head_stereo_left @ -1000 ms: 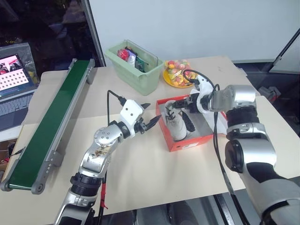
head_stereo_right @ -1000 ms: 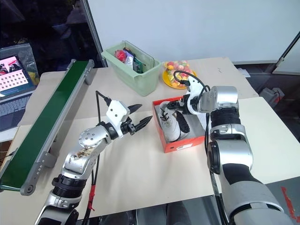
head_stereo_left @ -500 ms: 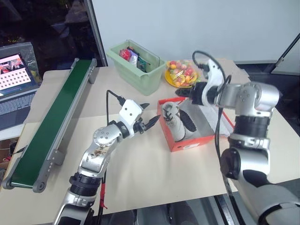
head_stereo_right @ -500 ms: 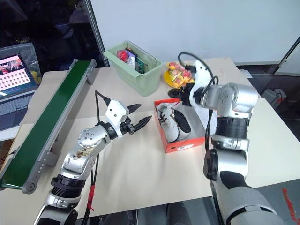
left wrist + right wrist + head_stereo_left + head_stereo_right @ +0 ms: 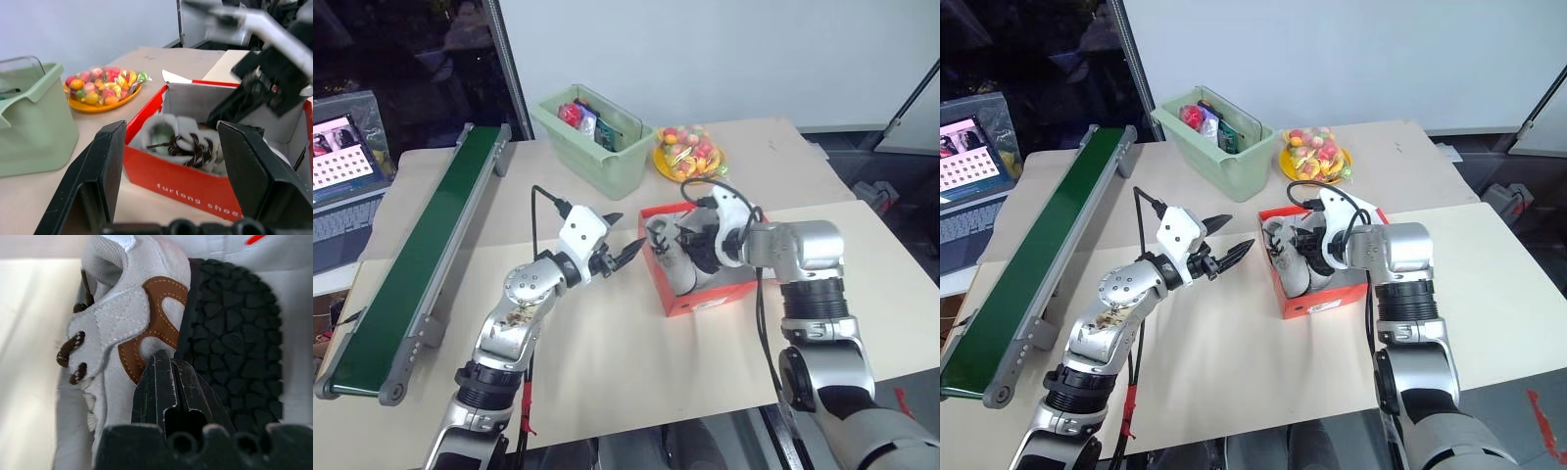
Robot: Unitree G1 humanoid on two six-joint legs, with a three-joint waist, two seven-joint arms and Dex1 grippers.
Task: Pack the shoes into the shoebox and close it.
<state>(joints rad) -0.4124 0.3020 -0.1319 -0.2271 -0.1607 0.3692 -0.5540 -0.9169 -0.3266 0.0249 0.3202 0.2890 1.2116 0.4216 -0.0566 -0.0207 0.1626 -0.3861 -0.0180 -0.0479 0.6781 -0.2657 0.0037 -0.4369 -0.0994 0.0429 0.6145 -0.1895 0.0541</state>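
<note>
Lowered into the open shoebox, the right gripper has pinched shut against the sneakers; left gripper waits half-open beside its rim.

Right tool lowered onto shoes, closed.

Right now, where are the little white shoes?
The shoes are inside the open red-orange shoebox near the middle of the table, just in front of the yellow plate of fruit and right of the green bin.
</note>
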